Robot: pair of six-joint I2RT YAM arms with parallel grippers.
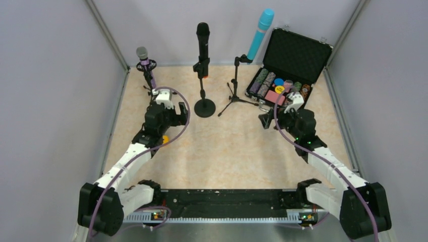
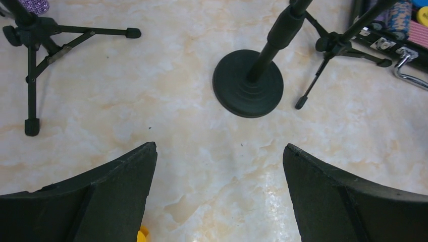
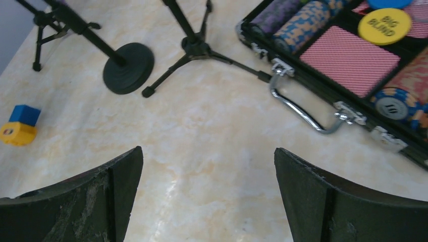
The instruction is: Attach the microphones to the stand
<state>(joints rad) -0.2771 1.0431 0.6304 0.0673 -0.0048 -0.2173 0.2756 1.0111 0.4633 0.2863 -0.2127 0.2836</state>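
Observation:
All three microphones stand in stands at the back. The glittery purple microphone (image 1: 143,59) with a silver head sits in a small tripod (image 2: 35,40) at the left. The black microphone (image 1: 203,41) with an orange end sits in the round-base stand (image 1: 204,107) (image 2: 248,83). The light blue microphone (image 1: 259,33) sits tilted in a tripod stand (image 1: 234,85) (image 3: 197,45). My left gripper (image 1: 169,108) (image 2: 219,151) is open and empty over bare table, near the purple microphone's tripod. My right gripper (image 1: 275,118) (image 3: 208,151) is open and empty in front of the case.
An open black case (image 1: 287,65) (image 3: 353,50) of poker chips and cards lies at the back right, its metal handle (image 3: 303,111) toward my right gripper. A small yellow and blue block (image 3: 17,126) (image 1: 165,139) lies under my left arm. Grey walls enclose the table.

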